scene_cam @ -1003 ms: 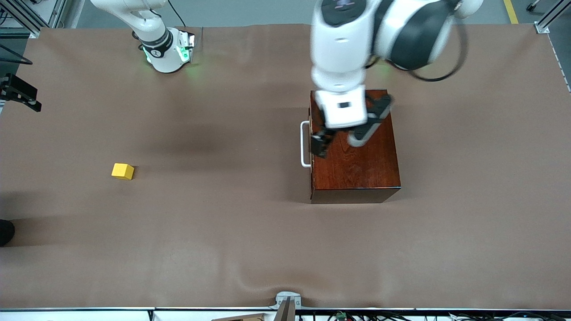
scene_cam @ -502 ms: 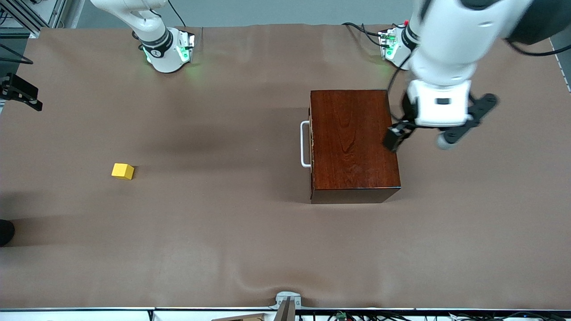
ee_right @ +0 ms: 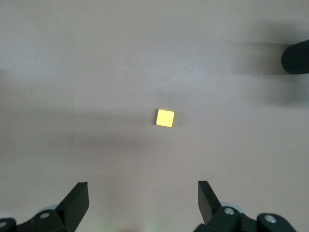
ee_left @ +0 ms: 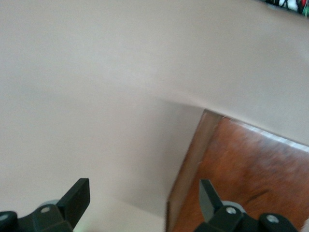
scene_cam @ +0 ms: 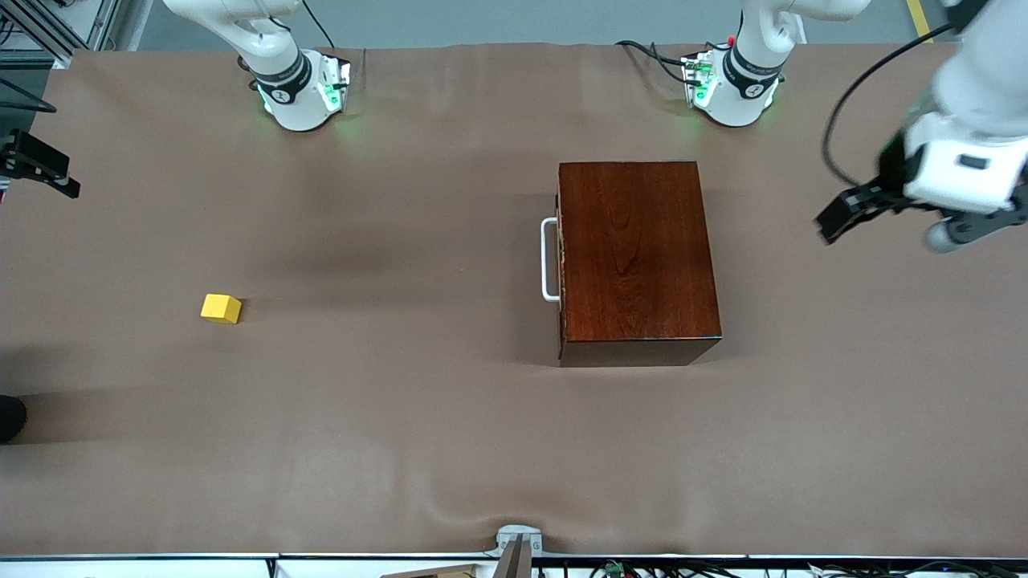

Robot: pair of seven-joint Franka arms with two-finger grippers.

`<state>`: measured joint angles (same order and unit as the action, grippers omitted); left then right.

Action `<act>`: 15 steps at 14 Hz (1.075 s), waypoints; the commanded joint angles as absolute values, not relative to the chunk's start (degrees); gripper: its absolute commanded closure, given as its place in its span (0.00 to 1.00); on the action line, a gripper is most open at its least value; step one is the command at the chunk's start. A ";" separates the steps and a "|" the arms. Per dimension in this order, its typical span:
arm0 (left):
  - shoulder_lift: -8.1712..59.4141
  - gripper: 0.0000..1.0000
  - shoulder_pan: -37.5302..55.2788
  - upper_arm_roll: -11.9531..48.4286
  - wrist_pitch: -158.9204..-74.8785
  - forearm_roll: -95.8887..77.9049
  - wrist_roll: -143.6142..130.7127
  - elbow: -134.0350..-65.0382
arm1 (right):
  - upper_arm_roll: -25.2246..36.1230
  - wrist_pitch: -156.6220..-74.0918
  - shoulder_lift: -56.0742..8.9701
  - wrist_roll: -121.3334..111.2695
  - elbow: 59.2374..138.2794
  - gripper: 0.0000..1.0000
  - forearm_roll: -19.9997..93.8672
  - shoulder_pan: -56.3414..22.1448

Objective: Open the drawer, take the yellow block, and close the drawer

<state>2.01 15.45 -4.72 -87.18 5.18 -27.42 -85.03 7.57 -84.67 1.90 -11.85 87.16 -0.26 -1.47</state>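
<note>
The drawer [scene_cam: 560, 257] is shut in the dark reddish-brown wooden box [scene_cam: 634, 257]. Its white loop handle [scene_cam: 549, 259] faces the right arm's end of the table. The yellow block [scene_cam: 221, 308] lies on the bare table toward that end, well apart from the box. My left gripper [scene_cam: 839, 218] hangs open and empty over the table, past the box toward the left arm's end. The left wrist view shows its open gripper [ee_left: 143, 200] and a corner of the box [ee_left: 241, 169]. My right gripper [ee_right: 143, 200] is open and empty, high above the yellow block [ee_right: 165, 117].
A brown cloth [scene_cam: 401, 417] covers the table, with a wrinkle near the front edge. A dark rounded object [scene_cam: 10, 417] sits at the edge of the right arm's end. The same dark object [ee_right: 295, 57] shows in the right wrist view.
My left gripper swung from over the box's top, across it, out toward the left arm's end of the table. The drawer stayed shut and the yellow block did not move.
</note>
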 commanded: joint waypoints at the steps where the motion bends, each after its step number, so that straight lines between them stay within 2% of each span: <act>1: -4.21 0.00 6.88 0.96 -88.59 4.57 -15.86 -92.01 | 7.21 -83.67 1.58 -11.87 86.22 0.00 0.79 -0.62; 6: -8.69 0.00 1.85 1.05 -88.07 4.40 -0.11 -95.54 | 7.21 -83.50 1.58 -11.95 86.13 0.00 0.79 -0.70; 9: -8.88 0.00 2.02 1.06 -84.65 3.70 0.44 -93.26 | 7.21 -83.50 1.58 -11.95 86.22 0.00 0.79 -0.53; 15: -8.70 0.00 2.55 1.93 -84.20 2.02 -0.26 -92.02 | 7.21 -82.79 1.49 -12.13 86.13 0.00 0.79 -0.44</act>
